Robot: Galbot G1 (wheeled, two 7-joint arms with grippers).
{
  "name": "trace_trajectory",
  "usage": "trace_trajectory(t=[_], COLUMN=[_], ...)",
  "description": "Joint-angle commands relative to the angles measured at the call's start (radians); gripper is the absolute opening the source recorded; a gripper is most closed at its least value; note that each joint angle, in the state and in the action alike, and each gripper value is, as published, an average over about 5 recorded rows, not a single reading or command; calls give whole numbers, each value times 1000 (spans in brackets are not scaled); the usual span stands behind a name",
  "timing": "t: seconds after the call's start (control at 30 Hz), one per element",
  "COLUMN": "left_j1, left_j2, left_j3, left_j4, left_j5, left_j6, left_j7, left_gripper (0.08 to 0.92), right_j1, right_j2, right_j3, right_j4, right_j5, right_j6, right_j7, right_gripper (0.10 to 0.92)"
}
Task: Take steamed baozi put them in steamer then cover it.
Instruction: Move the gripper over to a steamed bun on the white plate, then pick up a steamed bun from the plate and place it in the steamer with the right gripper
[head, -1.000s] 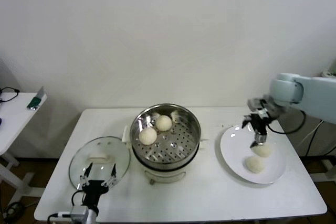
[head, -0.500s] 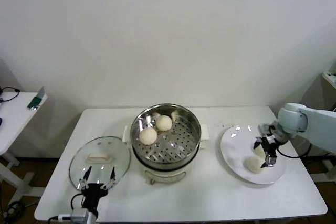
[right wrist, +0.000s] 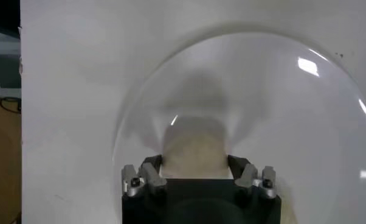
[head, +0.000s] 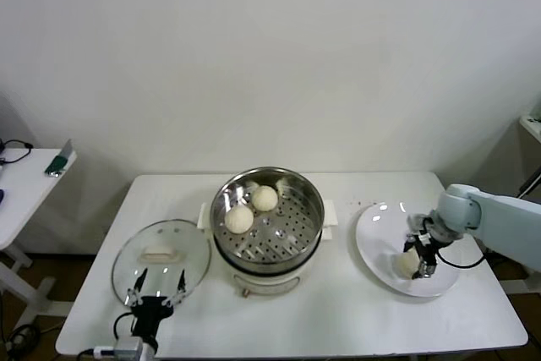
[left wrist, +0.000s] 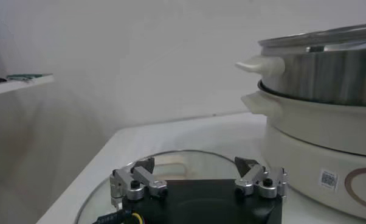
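The steamer (head: 287, 238) stands mid-table with two baozi (head: 238, 219) (head: 265, 198) on its perforated tray. My right gripper (head: 420, 253) is down on the white plate (head: 376, 238), open, with a finger on each side of one baozi (head: 407, 264). In the right wrist view that baozi (right wrist: 195, 146) sits between the fingertips of the gripper (right wrist: 194, 163) on the plate (right wrist: 262, 91). Another baozi shows on the plate, mostly hidden by the gripper. The glass cover (head: 161, 247) lies flat to the steamer's left. My left gripper (head: 159, 281) is parked open over its near edge; the left wrist view shows this gripper (left wrist: 198, 173), cover (left wrist: 171, 159) and steamer (left wrist: 323, 73).
The white table's front edge (head: 296, 346) runs close below the cover and plate. A small side table (head: 21, 188) with a green object (head: 59, 161) stands at the far left. A white wall is behind.
My right gripper has come down from above the plate's far side onto the plate and now straddles a baozi. The left arm, cover and steamer have not moved.
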Motion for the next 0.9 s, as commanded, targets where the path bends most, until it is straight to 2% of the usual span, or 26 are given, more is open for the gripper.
trace_trajectory(t=[0.03, 0.23, 0.37, 0.5, 0.67, 0.9], left_j1=[-1, -3, -7, -9, -8, 0], left_j2=[0, -2, -2, -3, -4, -5], left_j3=[4, 10, 14, 17, 16, 9], left_j4=[-2, -1, 3, 2, 3, -4], left_j5=[5, 14, 23, 28, 31, 23], left_j6=[1, 2, 3, 4, 3, -2], left_j7=[0, 0, 0, 1, 0, -2], left_gripper=[823, 823, 823, 823, 823, 823], right_j1=[65, 370, 660, 850, 899, 761], right_j2=[7, 53, 164, 295, 447, 615], right_j3=[-36, -226, -368, -338, -179, -112], right_j4=[6, 78, 122, 179, 319, 468], right_j5=[-16, 32, 69, 73, 43, -51], right_j6=[6, 80, 213, 334, 369, 320], right_j7=[-8, -56, -106, -135, -132, -63], right_gripper=[684, 665, 665, 669, 670, 670])
